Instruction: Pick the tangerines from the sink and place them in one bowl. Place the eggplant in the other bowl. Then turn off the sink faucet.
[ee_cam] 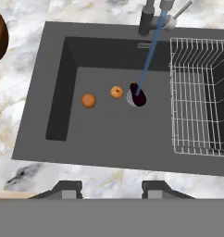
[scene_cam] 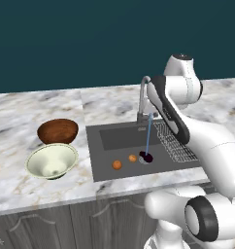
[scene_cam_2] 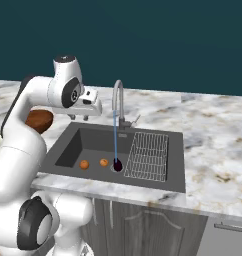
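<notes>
Nothing's done yet: table point(scene_cam: 37, 104) bowls, cream point(scene_cam: 52, 160) and brown point(scene_cam: 58, 131), sit empty. Sink point(ee_cam: 109, 134) holds eggplant point(ee_cam: 139, 98) on the drain, both tangerines point(ee_cam: 89, 100) beside it, water running. End effector point(scene_cam_2: 79, 117) hovers above, wide open, holding nothing.

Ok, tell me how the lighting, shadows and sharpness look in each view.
Left base view: flat, even light, faint shading inside the pale bowl, no glare. Right base view: the sink has darker walls than floor, edges slightly soft. Hand view: sharp, no cast shadows under the tangerines, the water stream a plain blue line.
</notes>
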You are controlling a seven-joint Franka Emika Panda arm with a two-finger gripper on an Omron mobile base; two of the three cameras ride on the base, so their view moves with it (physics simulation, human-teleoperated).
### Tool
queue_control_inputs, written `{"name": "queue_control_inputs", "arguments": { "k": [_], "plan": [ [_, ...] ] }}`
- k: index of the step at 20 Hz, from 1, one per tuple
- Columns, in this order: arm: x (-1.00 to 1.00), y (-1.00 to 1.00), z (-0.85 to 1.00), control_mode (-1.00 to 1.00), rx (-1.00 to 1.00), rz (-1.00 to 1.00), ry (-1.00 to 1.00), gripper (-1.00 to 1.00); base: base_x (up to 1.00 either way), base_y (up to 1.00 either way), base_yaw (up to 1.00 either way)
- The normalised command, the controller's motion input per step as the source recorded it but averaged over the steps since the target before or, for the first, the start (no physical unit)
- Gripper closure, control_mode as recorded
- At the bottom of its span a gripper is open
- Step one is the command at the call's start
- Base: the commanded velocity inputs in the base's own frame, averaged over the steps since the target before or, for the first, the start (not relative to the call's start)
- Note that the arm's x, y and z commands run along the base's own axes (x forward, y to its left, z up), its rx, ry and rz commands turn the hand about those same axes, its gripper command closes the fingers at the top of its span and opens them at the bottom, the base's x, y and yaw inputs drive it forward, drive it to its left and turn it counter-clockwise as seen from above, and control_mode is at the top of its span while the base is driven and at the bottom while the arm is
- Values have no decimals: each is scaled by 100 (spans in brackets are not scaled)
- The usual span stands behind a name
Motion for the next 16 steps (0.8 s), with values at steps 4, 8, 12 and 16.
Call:
{"name": "queue_control_inputs", "arguments": {
  "k": [4, 8, 12, 16],
  "plan": [
    [0, 0, -1, -100, 0, 0, -2, -100, 0, 0, 0],
    [0, 0, -29, -100, 0, 0, -8, -100, 0, 0, 0],
    [0, 0, -68, -100, 0, 0, 0, -100, 0, 0, 0],
    [0, -6, -61, -100, 0, 0, 0, -100, 0, 0, 0]
  ]
}}
